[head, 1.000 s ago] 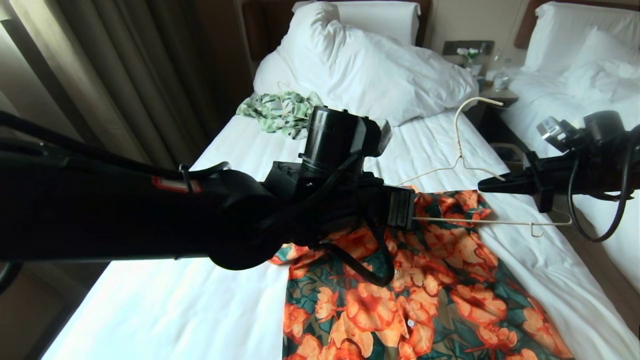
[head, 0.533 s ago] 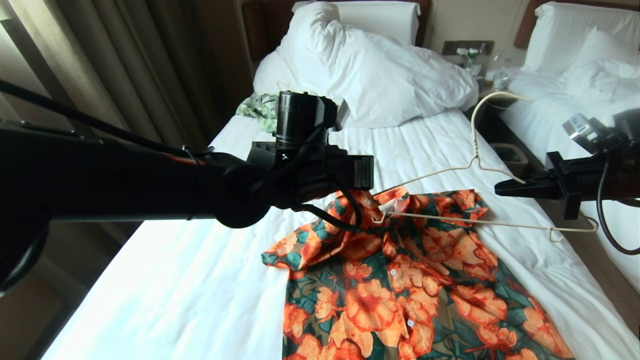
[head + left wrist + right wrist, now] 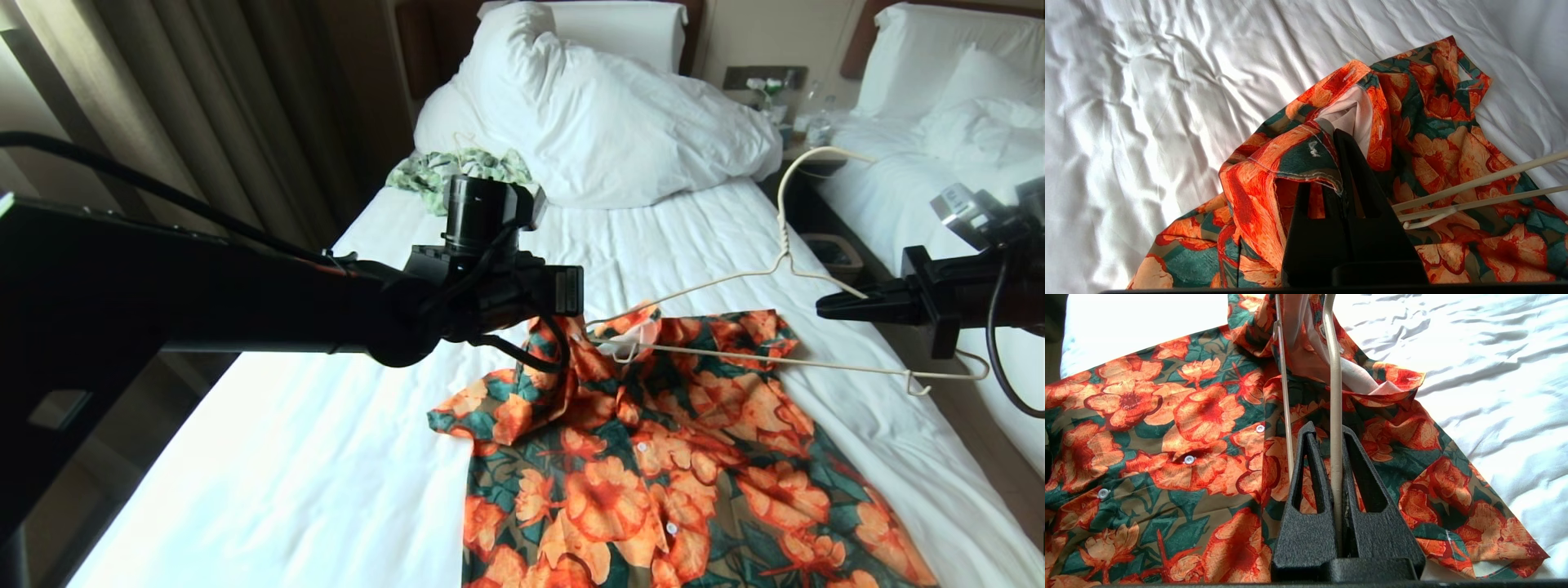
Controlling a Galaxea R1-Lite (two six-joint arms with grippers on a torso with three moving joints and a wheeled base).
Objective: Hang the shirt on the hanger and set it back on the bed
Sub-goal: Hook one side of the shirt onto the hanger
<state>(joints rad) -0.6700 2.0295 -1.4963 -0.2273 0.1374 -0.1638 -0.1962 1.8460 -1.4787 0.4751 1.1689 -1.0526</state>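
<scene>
Bed [image 3: 269, 457] carries the shirt [image 3: 653, 482], spread flat for loading. Left gripper [image 3: 1340, 141] clenched on collar edge, lifting it to open the neck. Right gripper [image 3: 1334, 441] clamps the hanger [image 3: 784, 265], one end entering that opening.

- The orange-flowered, dark green button-up shirt [image 3: 653, 457] runs off the head view's lower edge.
- The black left gripper [image 3: 571, 291] hides part of that shirt's collar.
- Small bedside items beyond the shirt [image 3: 796, 102] are unidentifiable.
</scene>
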